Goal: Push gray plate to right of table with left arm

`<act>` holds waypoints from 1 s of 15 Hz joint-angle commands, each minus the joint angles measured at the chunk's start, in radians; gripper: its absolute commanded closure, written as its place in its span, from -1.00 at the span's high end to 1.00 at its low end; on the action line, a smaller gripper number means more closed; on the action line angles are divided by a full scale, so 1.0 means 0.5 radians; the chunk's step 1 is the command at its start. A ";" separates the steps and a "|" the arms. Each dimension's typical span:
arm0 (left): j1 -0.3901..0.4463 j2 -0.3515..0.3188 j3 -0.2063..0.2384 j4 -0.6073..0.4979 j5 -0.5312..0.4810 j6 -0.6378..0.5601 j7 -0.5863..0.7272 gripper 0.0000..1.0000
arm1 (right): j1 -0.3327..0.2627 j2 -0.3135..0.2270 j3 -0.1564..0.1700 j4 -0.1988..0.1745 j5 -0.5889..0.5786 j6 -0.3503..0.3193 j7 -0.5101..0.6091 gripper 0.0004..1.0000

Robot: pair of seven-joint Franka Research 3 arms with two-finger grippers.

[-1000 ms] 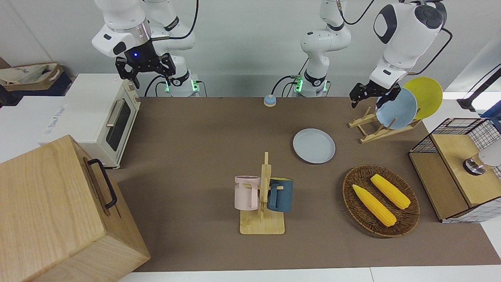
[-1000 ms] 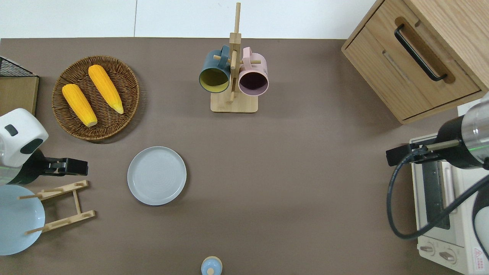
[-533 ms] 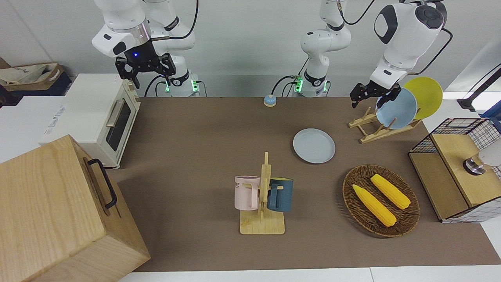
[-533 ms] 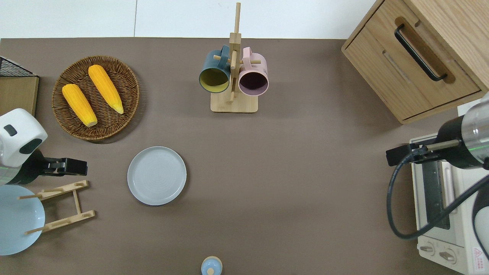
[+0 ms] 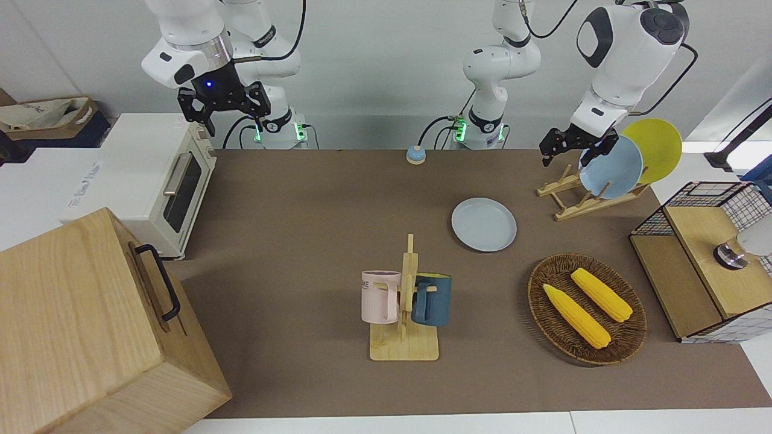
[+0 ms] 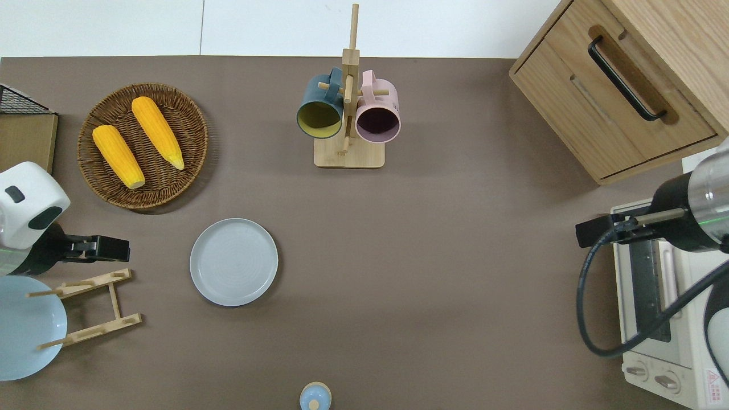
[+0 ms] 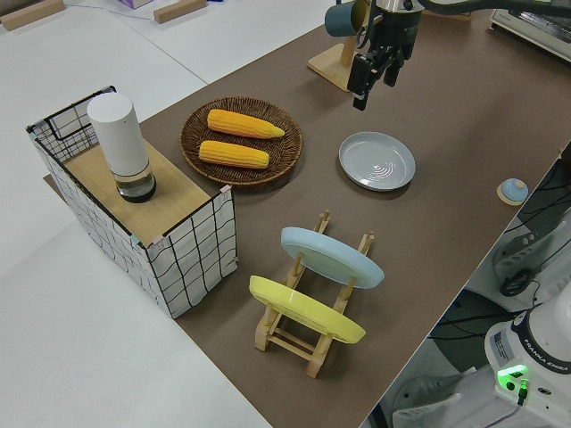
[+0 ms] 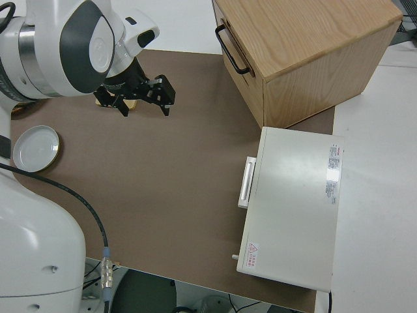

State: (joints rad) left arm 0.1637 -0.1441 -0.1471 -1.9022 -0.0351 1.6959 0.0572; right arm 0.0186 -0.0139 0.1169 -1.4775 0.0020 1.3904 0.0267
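The table [image 6: 455, 256] bears the gray plate [image 6: 234, 262], basket [image 6: 171, 182] and mug rack [image 6: 349, 155].

The round, flat, pale bluish-gray plate [image 5: 484, 224] lies on the matte brown tabletop [image 5: 301, 229], between the wooden mug stand [image 5: 405, 313] holding a pink mug [image 5: 380, 296] and a dark blue mug [image 5: 432, 299] and the wooden dish rack [image 5: 588, 196] carrying a sky-blue plate [image 5: 612, 167] and a yellow plate [image 5: 654, 147]. The left arm's black end effector [image 5: 570, 143] hangs in the air beside the sky-blue plate, well apart from the gray plate. A woven basket [image 5: 588, 310] with two yellow corn cobs [image 5: 588, 304] sits farther from the robots. The right arm is parked.
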 commanded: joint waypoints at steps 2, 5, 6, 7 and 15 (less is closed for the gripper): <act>-0.005 -0.034 0.006 -0.064 -0.025 0.056 -0.019 1.00 | -0.040 -0.006 0.027 0.016 0.020 -0.029 0.005 0.97; -0.011 -0.040 0.006 -0.116 -0.028 0.099 -0.038 1.00 | -0.040 -0.006 0.027 0.016 0.020 -0.029 0.002 0.97; -0.008 -0.040 0.006 -0.144 -0.031 0.124 -0.041 1.00 | -0.040 -0.006 0.030 0.016 0.020 -0.029 0.005 0.97; -0.008 -0.046 0.006 -0.171 -0.031 0.151 -0.053 1.00 | -0.040 -0.006 0.027 0.016 0.020 -0.029 0.005 0.97; -0.027 -0.065 -0.010 -0.401 -0.049 0.378 -0.124 1.00 | -0.040 -0.006 0.027 0.016 0.020 -0.029 0.002 0.97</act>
State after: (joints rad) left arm 0.1619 -0.1447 -0.1567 -2.0304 -0.0430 1.8259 0.0117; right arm 0.0186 -0.0139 0.1169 -1.4775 0.0020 1.3904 0.0267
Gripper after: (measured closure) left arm 0.000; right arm 0.013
